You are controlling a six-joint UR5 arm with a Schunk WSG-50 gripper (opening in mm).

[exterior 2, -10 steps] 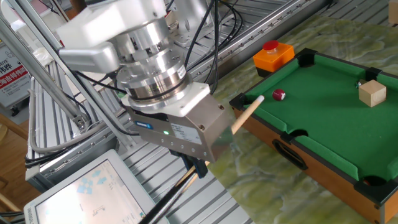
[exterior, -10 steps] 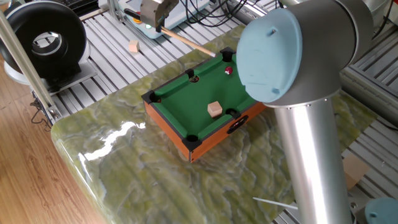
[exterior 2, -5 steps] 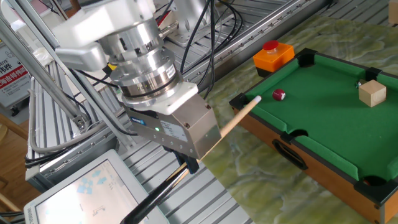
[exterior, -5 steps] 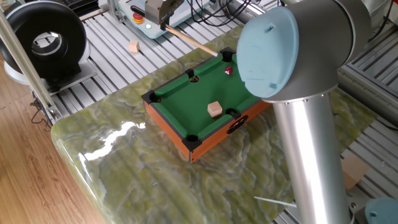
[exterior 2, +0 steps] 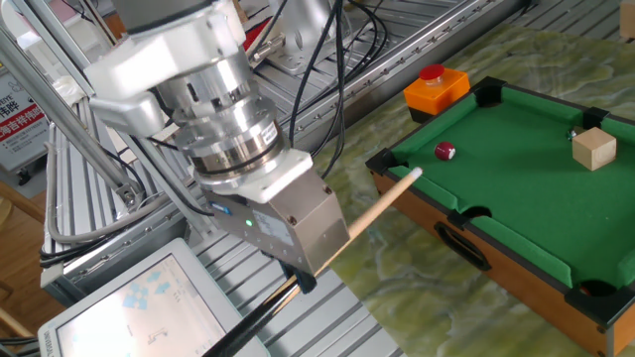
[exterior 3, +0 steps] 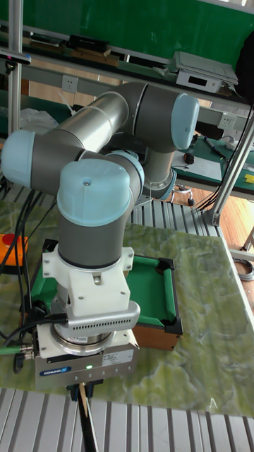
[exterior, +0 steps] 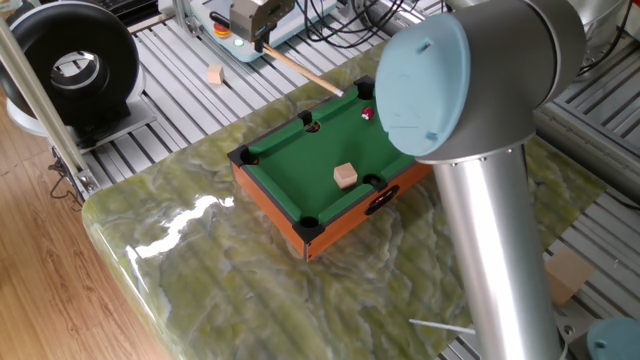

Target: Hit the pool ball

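The pool ball (exterior 2: 445, 151) is a tiny dark-red ball with a white spot, lying on the green felt near a corner of the small pool table (exterior 2: 516, 213). It also shows at the table's far end (exterior: 367, 113). My gripper (exterior 2: 298, 281) is shut on a wooden cue stick (exterior 2: 382, 198). The cue's pale tip rests over the table's rail, a short gap from the ball. In one fixed view the gripper (exterior: 258, 38) hangs beyond the table, its cue (exterior: 300, 70) pointing at the ball. In the tall view the gripper (exterior 3: 81, 388) hides the ball.
A tan wooden cube (exterior 2: 594, 149) sits on the felt near a side pocket. A red button on an orange base (exterior 2: 437, 87) stands just outside the table's corner. A loose wooden block (exterior: 215, 75) lies on the slats. My arm's column (exterior: 490, 230) blocks the right side.
My gripper has slid back and away from the pool table, and the cue's tip has drawn back slightly toward the rail. The ball and cube have not moved.
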